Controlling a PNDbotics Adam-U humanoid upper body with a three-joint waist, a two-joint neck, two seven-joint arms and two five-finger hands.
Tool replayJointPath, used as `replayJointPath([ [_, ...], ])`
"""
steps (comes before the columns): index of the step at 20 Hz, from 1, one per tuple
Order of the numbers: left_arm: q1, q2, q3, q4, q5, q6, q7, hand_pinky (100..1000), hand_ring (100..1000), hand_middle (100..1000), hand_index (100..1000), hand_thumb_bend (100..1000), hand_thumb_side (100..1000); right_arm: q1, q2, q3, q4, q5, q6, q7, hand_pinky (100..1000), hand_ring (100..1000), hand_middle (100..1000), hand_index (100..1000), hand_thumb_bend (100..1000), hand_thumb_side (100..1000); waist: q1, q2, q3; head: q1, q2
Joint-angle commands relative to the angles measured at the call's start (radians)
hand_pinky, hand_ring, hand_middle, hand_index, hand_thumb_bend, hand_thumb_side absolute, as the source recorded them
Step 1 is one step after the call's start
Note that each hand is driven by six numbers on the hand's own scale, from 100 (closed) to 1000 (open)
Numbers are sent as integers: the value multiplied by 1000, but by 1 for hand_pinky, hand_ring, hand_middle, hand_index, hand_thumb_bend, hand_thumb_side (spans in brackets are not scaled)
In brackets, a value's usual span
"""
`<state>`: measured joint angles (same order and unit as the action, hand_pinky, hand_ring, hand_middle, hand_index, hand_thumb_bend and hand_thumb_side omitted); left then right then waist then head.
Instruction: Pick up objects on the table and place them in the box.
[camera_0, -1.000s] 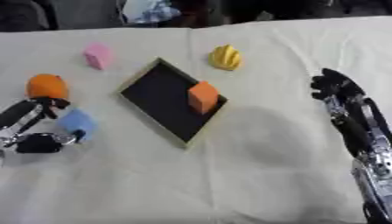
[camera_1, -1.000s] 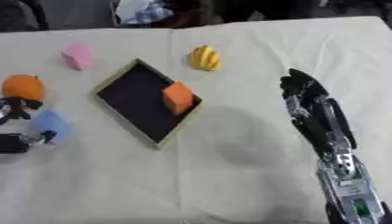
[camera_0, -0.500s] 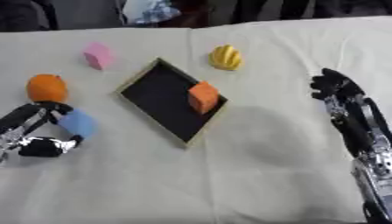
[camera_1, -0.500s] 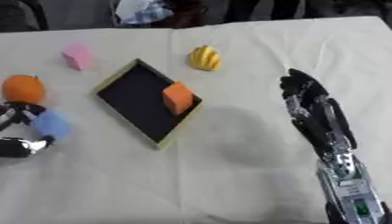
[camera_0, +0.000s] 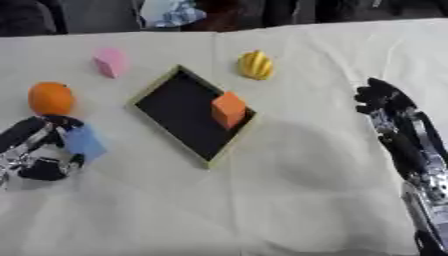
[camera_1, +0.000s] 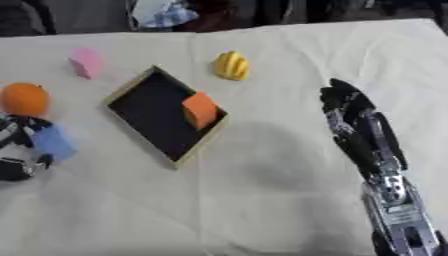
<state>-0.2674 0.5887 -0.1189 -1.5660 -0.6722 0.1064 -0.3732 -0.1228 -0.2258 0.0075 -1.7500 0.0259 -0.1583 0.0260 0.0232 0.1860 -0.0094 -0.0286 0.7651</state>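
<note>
Left hand (camera_0: 42, 152) is curling fingers and thumb around the light blue block (camera_0: 84, 142), just left of the box (camera_0: 193, 116), which is lying with its long axis diagonal.

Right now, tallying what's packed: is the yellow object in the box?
No, the yellow object lies on the cloth beyond the box; only the orange block is inside.
</note>
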Motion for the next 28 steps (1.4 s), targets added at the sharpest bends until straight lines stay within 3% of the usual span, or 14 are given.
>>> replayJointPath([
  [1, -11, 27, 15, -11, -13, 1, 16, 665, 559, 624, 765, 203, 100, -9, -17, 1, -8, 7, -2, 1, 812, 830, 775, 888, 100, 595, 3, -7, 2, -4, 5],
  [7, -45, 36, 30, -56, -16, 7, 40, 666, 556, 621, 764, 204, 100, -9, -17, 1, -8, 6, -2, 0, 812, 830, 775, 888, 100, 595, 3, -9, 4, -5, 5],
  [11, -105, 43, 5, -76, -11, 3, 31, 669, 559, 624, 767, 207, 100, -8, -17, 2, -8, 5, -2, 2, 812, 829, 775, 888, 100, 595, 2, -12, 2, -2, 5],
  [20, -304, -32, -132, 26, -38, -63, -42, 680, 570, 637, 774, 223, 100, -7, -14, 8, -7, 2, -3, 6, 812, 829, 775, 888, 100, 593, -6, -19, -16, 1, 5],
  [28, -392, -83, -222, 75, -43, -147, -81, 699, 579, 638, 776, 224, 100, -11, -11, 12, -8, -3, -3, 9, 811, 828, 773, 886, 100, 592, -13, -19, -35, 4, 5],
])
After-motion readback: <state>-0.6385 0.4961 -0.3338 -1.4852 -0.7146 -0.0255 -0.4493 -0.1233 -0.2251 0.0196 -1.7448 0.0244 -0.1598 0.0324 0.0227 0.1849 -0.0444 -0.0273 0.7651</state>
